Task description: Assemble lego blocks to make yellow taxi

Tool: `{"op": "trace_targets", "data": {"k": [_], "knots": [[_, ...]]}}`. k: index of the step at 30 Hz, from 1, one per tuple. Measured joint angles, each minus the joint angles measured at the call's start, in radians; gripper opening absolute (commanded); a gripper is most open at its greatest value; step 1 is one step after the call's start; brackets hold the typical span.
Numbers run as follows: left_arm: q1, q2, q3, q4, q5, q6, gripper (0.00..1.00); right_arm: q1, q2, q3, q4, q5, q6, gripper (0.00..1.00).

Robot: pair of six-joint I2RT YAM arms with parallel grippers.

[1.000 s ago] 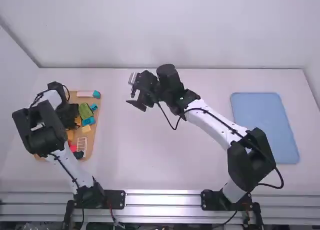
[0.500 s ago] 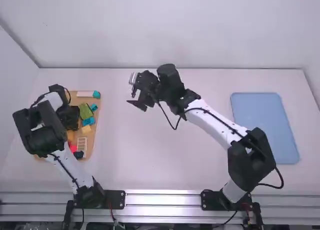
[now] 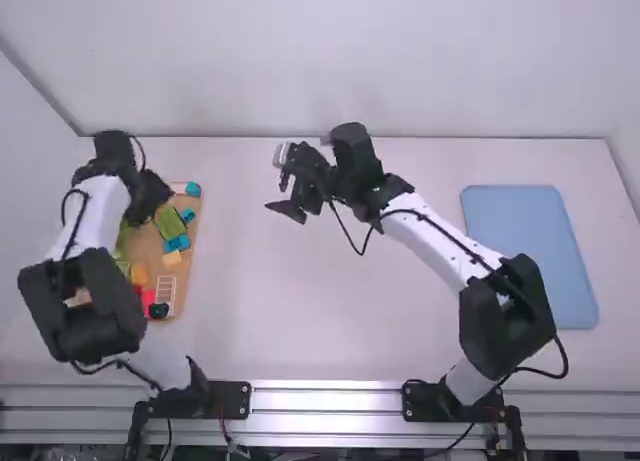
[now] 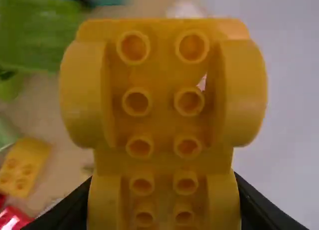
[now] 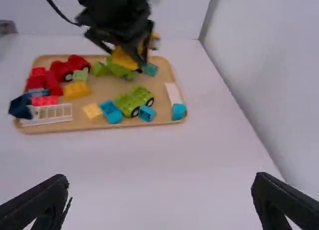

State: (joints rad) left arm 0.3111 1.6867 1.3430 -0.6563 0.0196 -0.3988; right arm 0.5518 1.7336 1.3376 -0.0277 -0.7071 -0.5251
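The left tool point(image 3: 152, 197) is clamping a yellow piece point(image 4: 164, 95) near the tray's point(image 3: 150, 249) far edge; the right tool point(image 3: 284, 193) is gaping wide, empty.

No writing, label, brand, number or sign can be read in any of the views.

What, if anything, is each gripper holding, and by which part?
The left gripper has a yellow block, apparently by opposite sides of its nearer end; the right gripper holds nothing.
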Motion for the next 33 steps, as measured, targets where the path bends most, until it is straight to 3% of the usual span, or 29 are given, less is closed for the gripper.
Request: {"op": "trace_targets", "data": {"k": [5, 6, 9, 16, 21, 27, 32, 33], "knots": [[-0.319, 0.002, -0.069, -0.011, 0.053, 0.339, 0.34, -0.082, -0.080, 0.000, -0.167, -0.121, -0.006, 0.98], [-0.319, 0.002, -0.069, -0.011, 0.053, 0.339, 0.34, -0.082, -0.080, 0.000, -0.167, -0.121, -0.006, 0.98], [-0.536, 0.031, -0.082, 0.002, 0.039, 0.518, 0.35, -0.129, -0.183, 0.002, -0.313, -0.167, -0.047, 0.98], [-0.784, 0.084, -0.082, -0.011, 0.040, 0.830, 0.34, -0.216, -0.347, 0.006, -0.588, -0.254, -0.186, 0.98], [-0.869, 0.134, -0.084, -0.015, 0.041, 1.050, 0.31, -0.314, -0.433, 0.006, -0.740, -0.327, -0.328, 0.98], [-0.885, 0.197, -0.147, 0.021, 0.055, 1.255, 0.31, -0.359, -0.484, -0.015, -0.751, -0.417, -0.436, 0.98], [-0.884, 0.229, -0.216, 0.067, 0.043, 1.337, 0.41, -0.361, -0.484, -0.088, -0.625, -0.470, -0.438, 0.98], [-0.884, 0.229, -0.232, 0.090, 0.039, 1.345, 0.56, -0.361, -0.481, -0.100, -0.579, -0.475, -0.418, 0.98]]}}
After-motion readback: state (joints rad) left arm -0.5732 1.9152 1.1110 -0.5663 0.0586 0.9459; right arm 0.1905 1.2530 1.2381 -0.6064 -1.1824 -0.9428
